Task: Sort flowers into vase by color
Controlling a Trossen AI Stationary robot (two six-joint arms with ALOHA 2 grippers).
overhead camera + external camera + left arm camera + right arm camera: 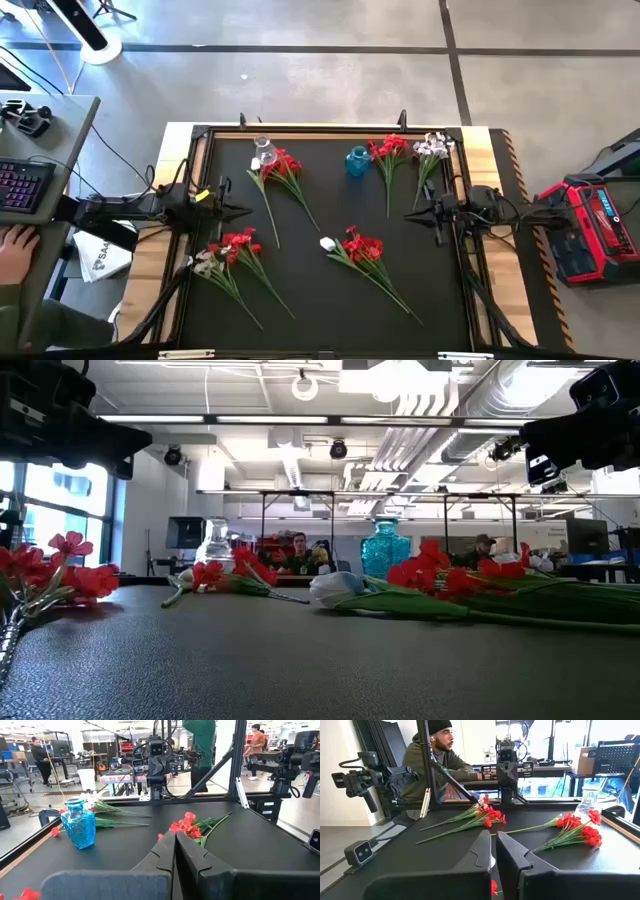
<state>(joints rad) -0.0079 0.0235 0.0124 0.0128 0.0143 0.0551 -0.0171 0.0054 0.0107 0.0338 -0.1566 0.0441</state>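
Both arms hover over the black mat and touch nothing. My left gripper [243, 212] [175, 836] is shut at the mat's left side. My right gripper [408, 214] [493, 834] is shut at the right side, facing it. A clear vase [264, 152] and a blue vase [357, 161] [80, 823] stand near the far edge. A red sprig bunch [283, 166] lies beside the clear vase. Red sprigs [389, 149] and white sprigs [432, 148] lie at the far right. A red and white bunch [226, 250] lies near left. A red bunch with one white bloom [358, 246] lies near the middle.
A raised frame [330, 129] borders the mat. Bare mat [330, 205] lies between the two grippers. A person sits at a desk with a keyboard [20, 185] left of the table. A red device [585, 225] stands to the right.
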